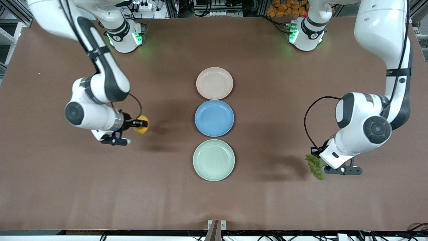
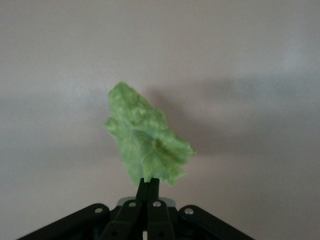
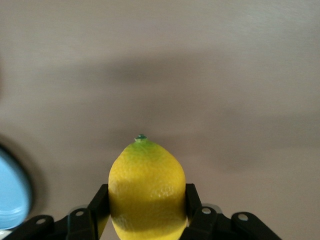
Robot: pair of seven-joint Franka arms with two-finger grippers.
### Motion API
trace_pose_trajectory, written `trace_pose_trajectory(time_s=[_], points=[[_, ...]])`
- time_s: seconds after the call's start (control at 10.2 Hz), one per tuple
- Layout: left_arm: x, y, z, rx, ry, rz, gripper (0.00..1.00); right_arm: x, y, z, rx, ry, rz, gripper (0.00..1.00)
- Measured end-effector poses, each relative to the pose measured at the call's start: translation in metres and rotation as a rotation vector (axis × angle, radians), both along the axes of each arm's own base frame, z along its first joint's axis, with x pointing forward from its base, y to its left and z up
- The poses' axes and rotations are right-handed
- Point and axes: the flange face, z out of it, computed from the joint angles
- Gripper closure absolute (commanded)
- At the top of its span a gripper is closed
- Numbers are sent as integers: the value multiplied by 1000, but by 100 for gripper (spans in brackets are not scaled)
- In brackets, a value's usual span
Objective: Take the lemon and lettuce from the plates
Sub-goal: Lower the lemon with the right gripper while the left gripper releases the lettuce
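My right gripper (image 1: 137,124) is shut on the yellow lemon (image 1: 142,125) and holds it above bare table toward the right arm's end; in the right wrist view the lemon (image 3: 146,187) sits between both fingers. My left gripper (image 1: 319,160) is shut on the crinkled green lettuce (image 1: 315,166) by its stem, above bare table toward the left arm's end; in the left wrist view the leaf (image 2: 145,136) stands out from the closed fingertips (image 2: 149,186). The beige plate (image 1: 214,83) and the mint green plate (image 1: 213,160) lie bare in the table's middle.
A blue plate (image 1: 214,118) lies between the beige and green plates, in one row down the table's middle; its rim shows in the right wrist view (image 3: 12,197). The brown table (image 1: 67,187) surrounds them.
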Motion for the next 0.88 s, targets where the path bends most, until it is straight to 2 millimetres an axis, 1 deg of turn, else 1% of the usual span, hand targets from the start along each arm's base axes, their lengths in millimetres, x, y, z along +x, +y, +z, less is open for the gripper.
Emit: trace_pose_trajectory(time_s=[0.1, 0.29, 0.39, 0.49, 0.59, 0.68, 0.78, 0.88], points=[[-1, 1, -13, 4, 22, 2, 97, 0, -13, -18, -10, 22, 3, 100], [-2, 4, -32, 9, 50, 5, 43, -1, -30, -46, -24, 59, -6, 100], [-2, 6, -36, 10, 56, 9, 29, -1, -36, -52, -27, 65, -4, 100], [-1, 8, -38, 10, 58, 11, 0, -1, -41, -57, -42, 63, 5, 100], [-1, 10, -38, 10, 59, 13, 0, 1, -51, -59, -54, 53, 8, 93], [-1, 10, -38, 10, 58, 14, 0, 3, -63, -59, -56, 49, 16, 45], [1, 11, -34, 9, 49, 16, 0, 4, -72, -60, -51, 47, 19, 13], [6, 13, -23, 8, 28, 19, 0, 4, -77, -61, -50, 48, 15, 0]])
